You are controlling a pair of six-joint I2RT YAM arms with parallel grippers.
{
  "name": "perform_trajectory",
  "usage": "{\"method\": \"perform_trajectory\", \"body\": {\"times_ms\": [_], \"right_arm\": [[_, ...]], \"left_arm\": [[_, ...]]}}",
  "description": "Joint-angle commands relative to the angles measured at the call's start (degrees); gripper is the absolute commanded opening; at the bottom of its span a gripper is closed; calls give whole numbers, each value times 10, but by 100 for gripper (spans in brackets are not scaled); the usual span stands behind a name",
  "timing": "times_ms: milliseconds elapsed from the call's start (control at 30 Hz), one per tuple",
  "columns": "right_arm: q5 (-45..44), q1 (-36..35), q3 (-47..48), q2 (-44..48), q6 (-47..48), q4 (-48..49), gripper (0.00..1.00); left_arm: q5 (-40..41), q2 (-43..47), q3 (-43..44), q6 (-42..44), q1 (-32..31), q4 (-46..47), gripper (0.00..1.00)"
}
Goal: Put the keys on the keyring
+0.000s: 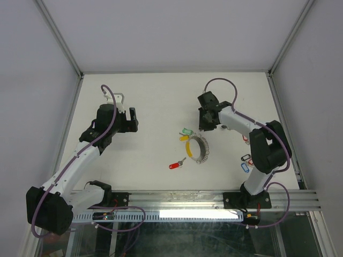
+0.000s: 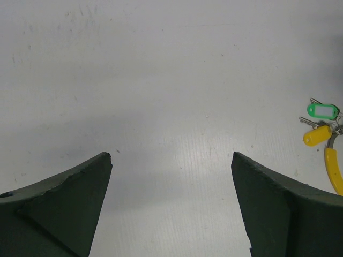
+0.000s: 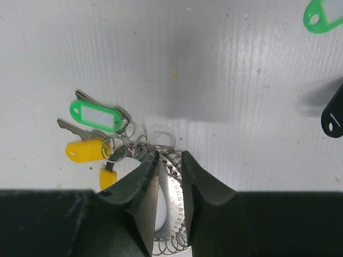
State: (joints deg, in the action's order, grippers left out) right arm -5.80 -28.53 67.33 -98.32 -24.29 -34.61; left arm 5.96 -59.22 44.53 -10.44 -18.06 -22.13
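The coiled silvery wire keyring point(image 3: 170, 214) lies mostly behind the right claw point(image 3: 169, 156) and its black fingers point(image 3: 206, 203). Only a strip shows between them, and contact cannot be told. A yellow plastic tag point(image 3: 107, 178) is in full view left of the fingers. A green plastic tag point(image 3: 322, 15) and a black plastic tag point(image 3: 333, 115) are cut by the picture's edge. In the left wrist view a curved yellow strip point(image 2: 333, 170) runs off the right edge. From above, the cluster of coloured tags point(image 1: 245, 162) beside the right arm is too small to make out any keys.

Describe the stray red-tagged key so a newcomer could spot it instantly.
Find the keyring, the grey coiled loop in the middle of the table. Off its near-left side lies the red-tagged key, alone on bare white surface. The green-tagged key and yellow-tagged key bunch at the ring's far side; this one lies apart.
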Motion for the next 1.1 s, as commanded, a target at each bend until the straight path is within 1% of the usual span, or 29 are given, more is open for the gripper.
{"method": "perform_trajectory", "body": {"times_ms": [0, 333, 700, 833, 967, 1067], "right_arm": [[0, 7, 37, -17, 7, 15, 26], [43, 14, 59, -67, 18, 20, 26], [101, 18, 41, -73, 35, 16, 24], [124, 19, 41, -63, 44, 15, 21], [141, 20, 38, -55, 51, 11, 11], [153, 21, 36, -47, 54, 7, 8]], "left_arm": [[9, 4, 22, 11, -4, 9, 92], [11, 5, 20, 11, -4, 8, 92], [11, 0, 22, 12, -4, 8, 92], [10, 0, 22, 13, -4, 8, 92], [11, 0, 23, 12, -5, 8, 92], [10, 0, 23, 12, -4, 8, 92]]}}
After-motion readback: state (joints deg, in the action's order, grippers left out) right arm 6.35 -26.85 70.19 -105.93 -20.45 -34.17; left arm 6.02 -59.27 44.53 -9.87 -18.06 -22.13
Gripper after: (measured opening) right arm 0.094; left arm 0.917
